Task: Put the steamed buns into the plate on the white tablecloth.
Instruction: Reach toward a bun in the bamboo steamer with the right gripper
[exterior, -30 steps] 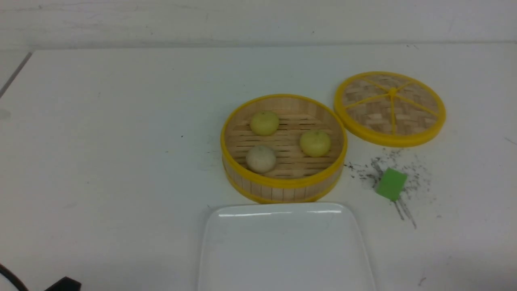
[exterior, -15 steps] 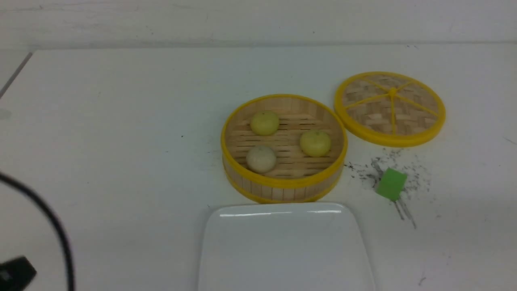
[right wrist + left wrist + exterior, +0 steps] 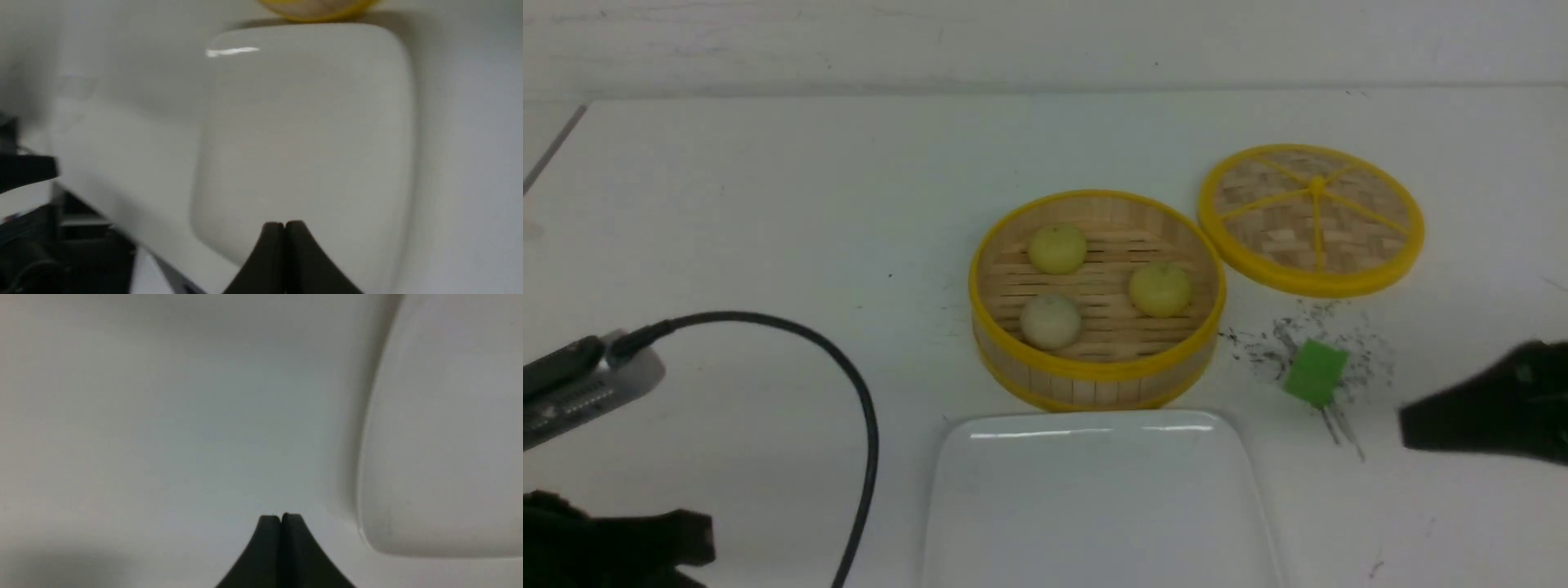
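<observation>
Change: both arms are coming into the front view, where only a bit of the left one was showing a second ago. The left arm's grey wrist unit (image 3: 584, 384) and looping black cable (image 3: 862, 408) are showing on the left.
Left gripper (image 3: 281, 516): its tips are pressing together on nothing, hovering over the plain white speckled tablecloth (image 3: 752, 212) beside a plate corner.
Right gripper (image 3: 284, 223): likewise closed and empty, hanging over the plate's edge.
Meaning: the reach is probably only starting, and no bun is lifted yet.
Buns: three small domed ones are sitting apart in the basket, two pale yellow (image 3: 1058, 248) (image 3: 1160, 289) and one off-white (image 3: 1050, 320).
Plate: one glossy white rounded-square plate (image 3: 1094, 498) is lying bare just in front of the basket.
Others: there is one round yellow-rimmed bamboo steamer basket (image 3: 1094, 382), one woven yellow-rimmed lid (image 3: 1312, 219) and one green cube (image 3: 1313, 372).
</observation>
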You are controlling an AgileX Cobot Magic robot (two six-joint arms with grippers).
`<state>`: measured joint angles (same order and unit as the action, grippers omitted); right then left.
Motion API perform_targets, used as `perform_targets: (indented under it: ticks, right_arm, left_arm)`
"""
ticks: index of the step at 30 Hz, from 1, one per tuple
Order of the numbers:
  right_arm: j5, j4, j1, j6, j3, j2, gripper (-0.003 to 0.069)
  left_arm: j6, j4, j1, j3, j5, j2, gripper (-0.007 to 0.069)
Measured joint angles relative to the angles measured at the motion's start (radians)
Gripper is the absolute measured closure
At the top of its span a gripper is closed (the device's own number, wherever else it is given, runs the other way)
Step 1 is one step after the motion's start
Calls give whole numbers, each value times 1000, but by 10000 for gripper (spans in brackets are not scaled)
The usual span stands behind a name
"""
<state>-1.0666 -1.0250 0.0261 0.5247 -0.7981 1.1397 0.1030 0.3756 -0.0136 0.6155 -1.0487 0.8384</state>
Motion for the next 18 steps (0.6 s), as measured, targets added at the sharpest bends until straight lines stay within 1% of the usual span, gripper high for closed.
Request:
perform_targets:
  ticks: [1,2,3,5,6,7,9,12,13,14,16,17,18]
  right_arm:
    - [-1,-35,24,41,-29,54,650]
    - [-1,-35,24,41,-29,54,650]
    - [1,-41,63,58,-79,117,650]
    - [16,-4,122,44,-161,207,646]
    - [28,47,157,23,-214,259,643]
    - [40,75,180,0,-251,285,639]
    - [72,173,222,-61,-326,360,623]
    - [125,348,293,-171,-478,477,568]
    - [128,358,293,-184,-478,483,564]
    - [145,429,321,-227,-543,527,530]
    - [166,519,351,-274,-616,586,473]
    - [175,551,362,-291,-644,610,442]
    - [181,567,367,-299,-657,622,430]
  left_arm:
    - [-12,17,0,0,19,0,621]
    - [-15,23,0,0,22,0,620]
    - [-21,35,0,2,38,0,617]
    - [-27,41,0,2,53,0,613]
    - [-27,41,0,2,57,0,610]
    - [-27,39,0,2,58,1,608]
    - [-29,37,0,2,61,1,606]
    - [-30,35,0,2,61,1,600]
    - [-30,35,0,2,61,1,600]
    - [-30,35,0,2,61,1,595]
    - [-30,34,0,2,59,1,590]
    - [-30,34,0,2,59,1,589]
    - [-30,34,0,2,58,1,589]
